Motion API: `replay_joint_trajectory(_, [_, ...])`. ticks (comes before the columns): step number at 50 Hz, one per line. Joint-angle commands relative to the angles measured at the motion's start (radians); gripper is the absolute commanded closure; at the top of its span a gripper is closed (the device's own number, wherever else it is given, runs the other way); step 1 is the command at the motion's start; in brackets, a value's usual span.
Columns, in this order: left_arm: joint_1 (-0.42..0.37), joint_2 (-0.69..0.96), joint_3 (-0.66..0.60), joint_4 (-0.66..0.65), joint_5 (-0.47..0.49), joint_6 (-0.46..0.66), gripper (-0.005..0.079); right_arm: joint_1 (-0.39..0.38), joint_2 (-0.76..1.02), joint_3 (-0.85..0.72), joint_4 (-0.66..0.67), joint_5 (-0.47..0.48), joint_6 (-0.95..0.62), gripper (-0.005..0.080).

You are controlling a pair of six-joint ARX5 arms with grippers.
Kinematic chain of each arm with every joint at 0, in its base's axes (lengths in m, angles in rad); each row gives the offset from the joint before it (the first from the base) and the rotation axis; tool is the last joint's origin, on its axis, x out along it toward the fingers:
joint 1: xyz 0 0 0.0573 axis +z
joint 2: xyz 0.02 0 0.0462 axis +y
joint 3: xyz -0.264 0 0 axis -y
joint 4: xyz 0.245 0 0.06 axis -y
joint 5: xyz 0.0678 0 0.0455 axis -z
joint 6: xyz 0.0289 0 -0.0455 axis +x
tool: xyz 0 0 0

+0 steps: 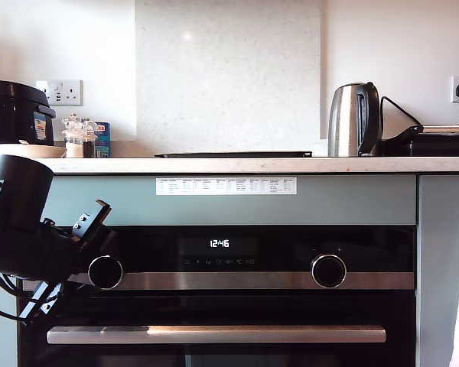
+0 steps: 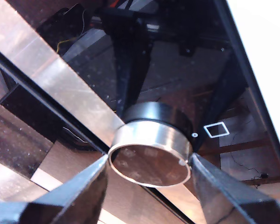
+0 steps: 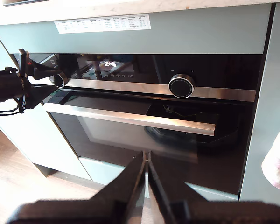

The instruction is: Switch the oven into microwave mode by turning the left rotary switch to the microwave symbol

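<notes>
The oven (image 1: 237, 298) sat built in beneath the worktop (image 1: 252, 164), its display (image 1: 219, 243) reading 12:46. The rotary knob (image 1: 105, 272) at the exterior view's left lay between the fingers of my first gripper (image 2: 149, 163), jaws closed against its steel rim on both sides. The other knob (image 1: 329, 270) stood untouched. My second gripper (image 3: 146, 182) hung well apart from the oven, jaws clenched on nothing. A kettle (image 1: 353, 120) stood on the worktop.
</notes>
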Motion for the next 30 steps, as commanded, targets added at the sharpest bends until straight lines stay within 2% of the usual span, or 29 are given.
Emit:
replay_joint_trajectory(1, [0.012, 0.029, 0.026, -0.003, -0.025, 0.014, 0.0373, 0.001, 0.006, -0.005, 0.007, 0.0, 0.001, 0.0765])
replay_joint_trajectory(30, [0.012, 0.029, 0.029, -0.003, -0.064, 0.156, 0.0392, 0.001, 0.006, -0.005, 0.006, 0.0, 0.002, 0.0764])
